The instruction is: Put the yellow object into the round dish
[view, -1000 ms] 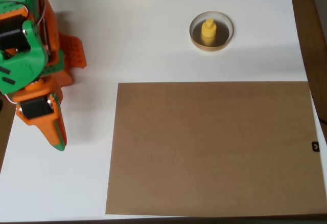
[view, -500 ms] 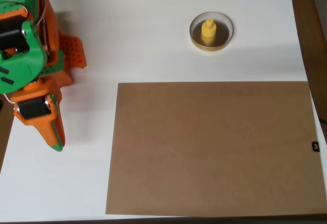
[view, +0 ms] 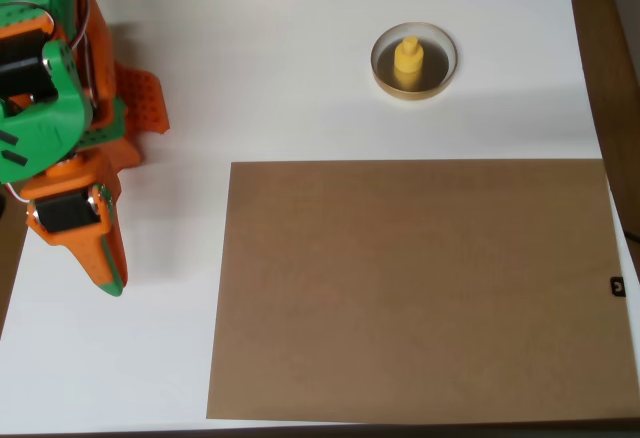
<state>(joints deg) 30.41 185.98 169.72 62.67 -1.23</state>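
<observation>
Single overhead camera, looking straight down, white table across frame, arm at left edge

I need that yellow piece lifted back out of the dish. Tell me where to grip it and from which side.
Grip the narrow knob on top of the yellow object, coming straight down from above. It stands upright in the round dish, whose rim rings its wider base, so a sideways approach would likely meet the rim first.

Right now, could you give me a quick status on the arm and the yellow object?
Gripper shut, empty, parked at left edge. Yellow object upright inside round dish. Nothing in the way.
</observation>
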